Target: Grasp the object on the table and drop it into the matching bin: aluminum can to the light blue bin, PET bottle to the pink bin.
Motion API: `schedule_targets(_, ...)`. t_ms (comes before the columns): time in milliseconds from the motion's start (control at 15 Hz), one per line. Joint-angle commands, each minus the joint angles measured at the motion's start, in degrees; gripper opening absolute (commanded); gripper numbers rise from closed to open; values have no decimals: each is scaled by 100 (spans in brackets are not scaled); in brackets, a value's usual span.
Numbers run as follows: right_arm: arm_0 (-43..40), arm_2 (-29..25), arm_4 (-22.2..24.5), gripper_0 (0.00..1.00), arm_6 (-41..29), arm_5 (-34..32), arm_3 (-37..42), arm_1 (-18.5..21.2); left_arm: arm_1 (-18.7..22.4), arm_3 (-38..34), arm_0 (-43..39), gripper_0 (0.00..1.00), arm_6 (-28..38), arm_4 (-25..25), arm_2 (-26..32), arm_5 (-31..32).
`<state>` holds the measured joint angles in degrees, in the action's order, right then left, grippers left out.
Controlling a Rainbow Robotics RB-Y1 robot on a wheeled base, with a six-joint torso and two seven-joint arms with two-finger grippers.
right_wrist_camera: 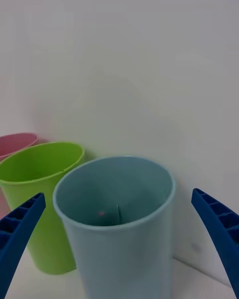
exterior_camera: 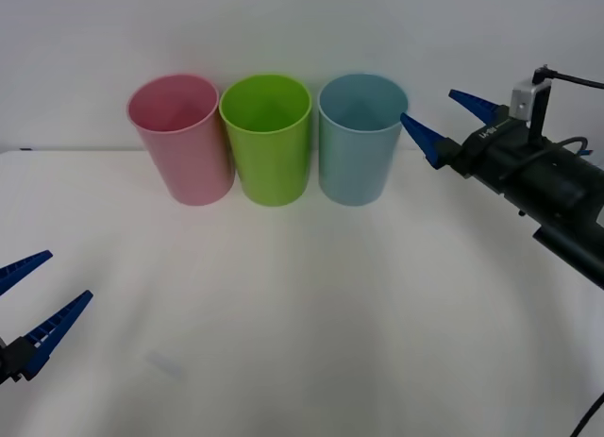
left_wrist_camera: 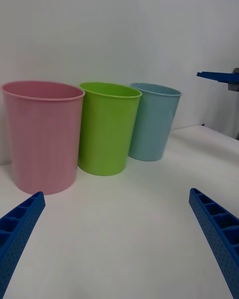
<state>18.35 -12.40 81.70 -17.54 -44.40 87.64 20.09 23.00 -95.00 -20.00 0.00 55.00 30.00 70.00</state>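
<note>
The light blue bin [exterior_camera: 357,140] stands rightmost in a row of three at the back of the white table [exterior_camera: 283,305], and the pink bin [exterior_camera: 181,140] stands leftmost. My right gripper [exterior_camera: 427,105] hangs open, just right of the light blue bin's rim and level with it, with nothing between its fingers. From the right wrist, the light blue bin [right_wrist_camera: 117,229] sits right in front of the open right gripper [right_wrist_camera: 118,194]; only a faint mark shows deep inside. The aluminum can is out of view. My left gripper [exterior_camera: 69,275] hangs open and empty well above the table at the near left.
A lime green bin [exterior_camera: 267,140] stands between the pink and light blue ones, the three nearly touching. A white wall rises close behind them. From the left wrist, the pink bin [left_wrist_camera: 44,134], green bin [left_wrist_camera: 107,127] and blue bin [left_wrist_camera: 152,119] stand beyond bare tabletop.
</note>
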Motion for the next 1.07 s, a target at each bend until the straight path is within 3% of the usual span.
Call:
schedule_targets(67,-657,-34,-181,100,172,-8,412,118,0,0,0,100,0,0,0,0)
schedule_targets(467,-1747,-122,-665,100,1587,-157,737,364,0,0,0,100,0,0,0,0)
schedule_targets(867,-2520,-773,-832,100,1833,-1440,816,355,0,0,0,100,0,0,0,0)
schedule_targets(1067,-2951,-940,-990,100,1842,-1678,957,364,0,0,0,100,0,0,0,0)
